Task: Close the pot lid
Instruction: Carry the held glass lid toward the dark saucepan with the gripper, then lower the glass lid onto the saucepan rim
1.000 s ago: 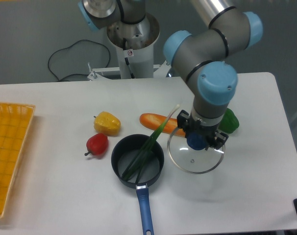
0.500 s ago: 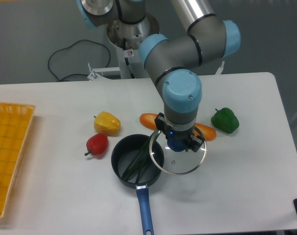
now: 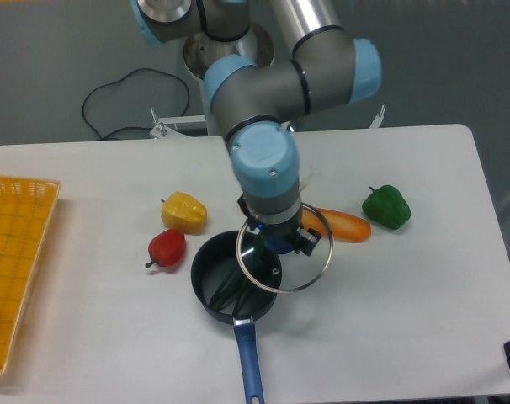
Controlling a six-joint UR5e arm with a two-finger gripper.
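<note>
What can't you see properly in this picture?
- The hand: the arm's blue wrist cap covers part of it.
- The bread: its left end is behind the arm.
- The yellow basket: cut off by the left edge.
- The greens in the pot: partly under the lid.

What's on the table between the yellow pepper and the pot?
The red pepper sits just left of that gap; between the yellow pepper and the pot is bare table, in the camera view.
</note>
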